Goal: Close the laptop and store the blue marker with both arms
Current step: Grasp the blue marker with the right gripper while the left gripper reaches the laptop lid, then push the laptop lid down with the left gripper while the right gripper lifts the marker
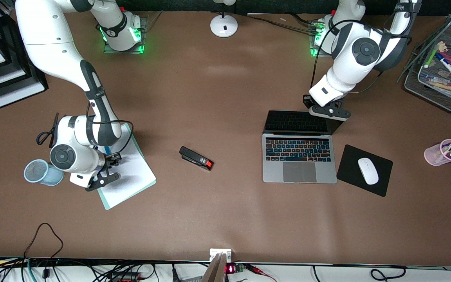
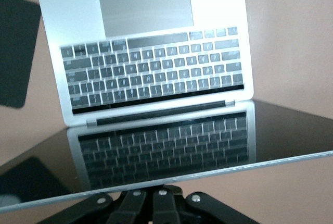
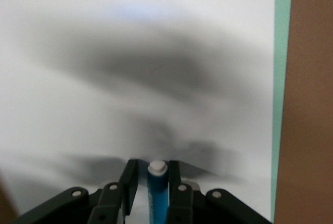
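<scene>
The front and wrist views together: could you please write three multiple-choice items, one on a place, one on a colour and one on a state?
1. Where does the mouse lie?
A. on the black mouse pad
B. on the laptop
C. in the mesh cup

2. What colour is the marker in the right gripper?
A. red
B. blue
C. green

3. How does the laptop stand?
A. shut
B. open
C. upside down

Key: 1 A, the mouse rests on the pad beside the laptop. 2 B, its barrel is blue with a pale end. 3 B, the keyboard shows, with the left gripper at the screen's top edge.
</scene>
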Available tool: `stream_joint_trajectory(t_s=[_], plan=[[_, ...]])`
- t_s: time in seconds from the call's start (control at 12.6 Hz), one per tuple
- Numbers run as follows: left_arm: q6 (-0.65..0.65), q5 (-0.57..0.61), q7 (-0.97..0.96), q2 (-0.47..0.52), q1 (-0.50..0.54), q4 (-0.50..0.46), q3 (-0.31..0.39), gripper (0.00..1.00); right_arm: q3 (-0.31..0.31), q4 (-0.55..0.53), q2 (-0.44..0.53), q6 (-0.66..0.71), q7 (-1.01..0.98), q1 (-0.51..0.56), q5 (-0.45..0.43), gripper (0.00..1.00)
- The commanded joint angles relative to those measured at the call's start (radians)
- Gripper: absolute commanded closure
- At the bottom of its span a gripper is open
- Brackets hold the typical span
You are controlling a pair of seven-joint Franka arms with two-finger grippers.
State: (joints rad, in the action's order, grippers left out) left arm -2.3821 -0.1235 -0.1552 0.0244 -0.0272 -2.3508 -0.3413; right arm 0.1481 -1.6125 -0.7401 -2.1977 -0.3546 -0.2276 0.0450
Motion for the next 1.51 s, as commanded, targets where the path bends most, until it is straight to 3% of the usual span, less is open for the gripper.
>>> stream_joint_trajectory(t_s=[0.0, 0.56, 1.19, 1.43], plan=[[-0.034, 0.001, 0.019, -0.073, 0.013, 0.070, -0.002, 1.00, -0.002, 0.003, 0.010, -0.005, -0.017, 0.004, 0.019, 0.68], [-0.103, 0.016, 0.019, -0.196, 0.015, 0.163, 0.004, 1.00, -0.002, 0.005, 0.008, 0.000, -0.014, 0.004, 0.019, 0.69], [-0.109, 0.134, 0.016, -0.360, 0.044, 0.338, 0.013, 1.00, -0.001, -0.006, 0.008, 0.016, -0.021, 0.014, 0.015, 0.68], [-0.167, 0.172, 0.014, -0.417, 0.043, 0.370, 0.030, 1.00, -0.001, -0.006, 0.008, 0.024, -0.021, 0.014, 0.015, 0.73]])
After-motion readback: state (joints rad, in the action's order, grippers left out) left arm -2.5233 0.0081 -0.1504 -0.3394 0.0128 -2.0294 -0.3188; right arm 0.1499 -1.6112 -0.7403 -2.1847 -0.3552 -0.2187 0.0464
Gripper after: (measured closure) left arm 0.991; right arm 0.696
